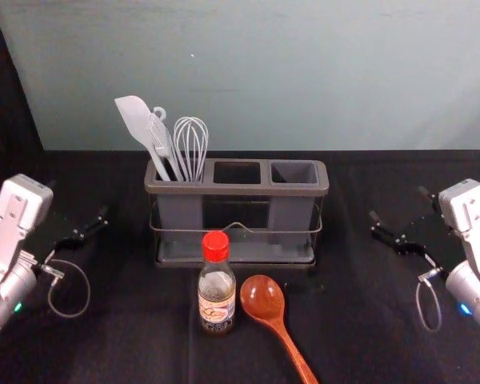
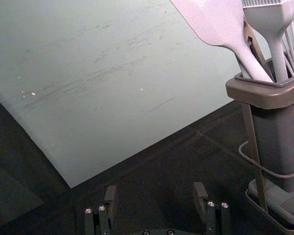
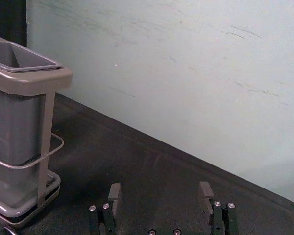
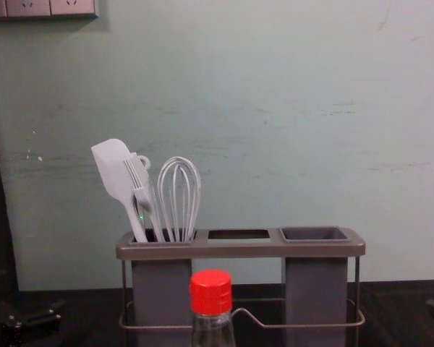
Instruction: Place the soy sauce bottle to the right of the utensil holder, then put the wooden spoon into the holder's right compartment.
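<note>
Poised with left pincer (image 2: 155, 190) and right pincer (image 3: 160, 188) spread, empty, flanking the utensil holder (image 1: 248, 190), probably to leave soy sauce bottle (image 1: 216, 292) and wooden spoon (image 1: 264, 299) freely reachable.

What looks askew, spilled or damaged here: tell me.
One oddity: the holder has no cup in its middle slot, unlike the side ones; perhaps it's missing. The bottle stands upright, capped; no spill or damage shows.
</note>
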Robot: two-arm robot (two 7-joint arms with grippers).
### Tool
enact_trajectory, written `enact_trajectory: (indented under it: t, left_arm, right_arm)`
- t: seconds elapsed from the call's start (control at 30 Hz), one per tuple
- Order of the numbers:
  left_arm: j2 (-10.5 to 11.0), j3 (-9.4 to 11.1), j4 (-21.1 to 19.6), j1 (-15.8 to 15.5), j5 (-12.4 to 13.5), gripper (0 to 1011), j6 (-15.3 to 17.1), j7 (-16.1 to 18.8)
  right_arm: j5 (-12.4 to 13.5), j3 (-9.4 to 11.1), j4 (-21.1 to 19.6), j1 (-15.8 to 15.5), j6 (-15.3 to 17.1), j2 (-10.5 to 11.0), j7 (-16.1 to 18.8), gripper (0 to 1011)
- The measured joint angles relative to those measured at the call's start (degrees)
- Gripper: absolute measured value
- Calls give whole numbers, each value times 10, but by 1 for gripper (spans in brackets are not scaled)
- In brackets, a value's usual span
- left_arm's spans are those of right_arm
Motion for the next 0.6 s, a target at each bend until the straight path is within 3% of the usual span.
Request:
enact_trajectory:
  t: [0.6]
  left_arm:
    - [0, 0, 0, 0, 0, 1012, 0, 0]
  right_arm:
    - [0, 0, 0, 0, 0, 0, 0, 1004]
